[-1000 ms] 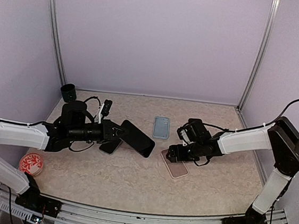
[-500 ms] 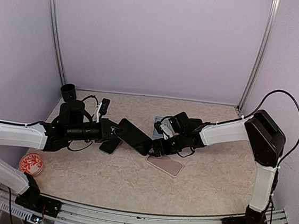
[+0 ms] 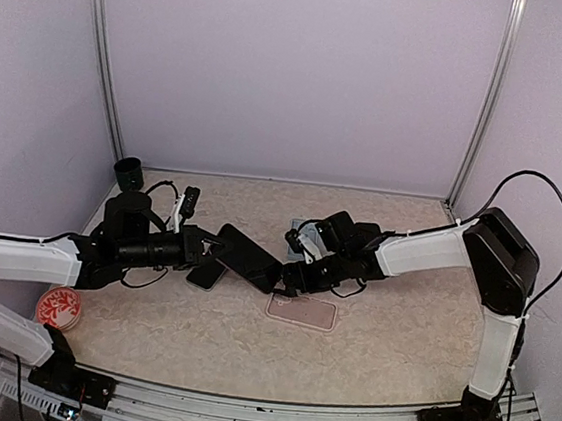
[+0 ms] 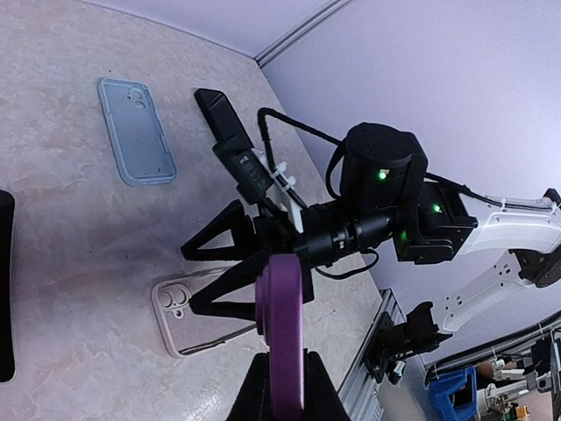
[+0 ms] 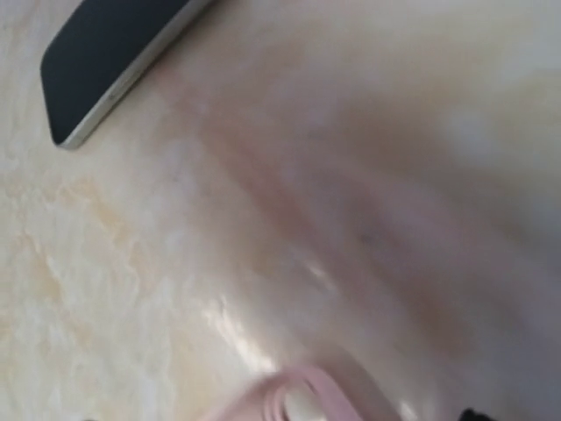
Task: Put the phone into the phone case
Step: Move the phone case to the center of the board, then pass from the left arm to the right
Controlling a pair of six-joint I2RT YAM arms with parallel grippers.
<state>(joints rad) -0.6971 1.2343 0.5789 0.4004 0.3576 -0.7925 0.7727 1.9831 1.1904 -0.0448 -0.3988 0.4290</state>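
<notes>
My left gripper (image 3: 215,247) is shut on the phone (image 3: 248,257), a dark slab held tilted above the table. In the left wrist view the phone (image 4: 282,324) shows edge-on, purple, between the jaws of the left gripper (image 4: 282,377). The pink phone case (image 3: 303,310) lies flat and open side up, lengthwise left to right, just right of the phone. My right gripper (image 3: 286,279) is open at the case's camera end. In the left wrist view the right gripper (image 4: 188,279) has one finger over the pink case (image 4: 197,307) and one beyond its edge. The right wrist view is blurred and shows a pink case corner (image 5: 289,399) and part of a dark phone.
A light blue case (image 4: 136,132) lies flat behind the right arm. A second dark phone (image 3: 206,275) lies on the table under my left gripper. A dark cup (image 3: 128,172) stands at the back left. A red patterned dish (image 3: 59,308) sits front left.
My right gripper has swung left toward the held phone. The pink case has slid left and turned from slanted to lying left to right. The left arm has edged slightly.
</notes>
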